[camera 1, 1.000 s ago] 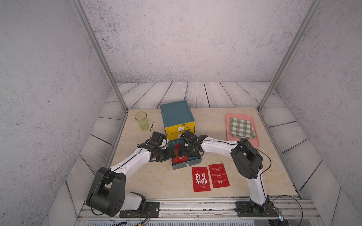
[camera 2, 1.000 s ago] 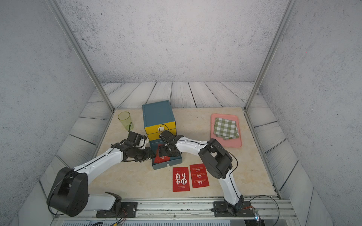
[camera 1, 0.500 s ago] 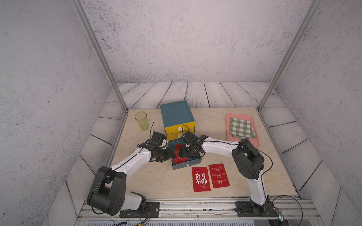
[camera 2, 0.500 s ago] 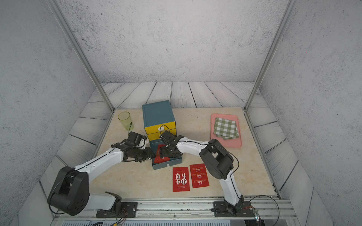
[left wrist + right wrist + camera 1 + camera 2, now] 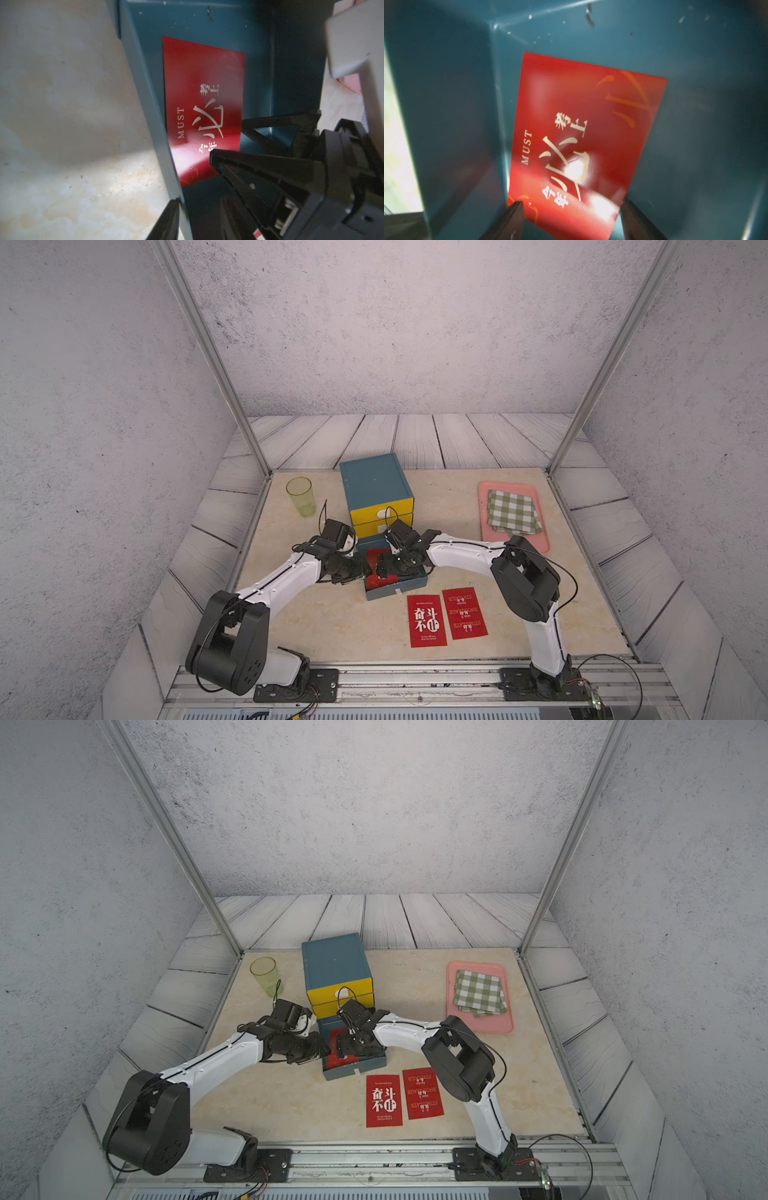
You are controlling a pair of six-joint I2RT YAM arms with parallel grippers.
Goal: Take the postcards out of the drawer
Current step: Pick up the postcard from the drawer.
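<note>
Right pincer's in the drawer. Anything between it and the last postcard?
Nothing visible: the right pincer hangs open inside the drawer, a finger at each side of the postcard, which lies uncovered.

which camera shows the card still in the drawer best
The right wrist view: the card fills the frame, print readable. The left wrist view shows it smaller, one end covered. In both top views only a red patch shows.

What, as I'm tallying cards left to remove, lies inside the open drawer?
One red card lies flat on the drawer floor, the right gripper open astride its end. Anything beneath the card is hidden.
</note>
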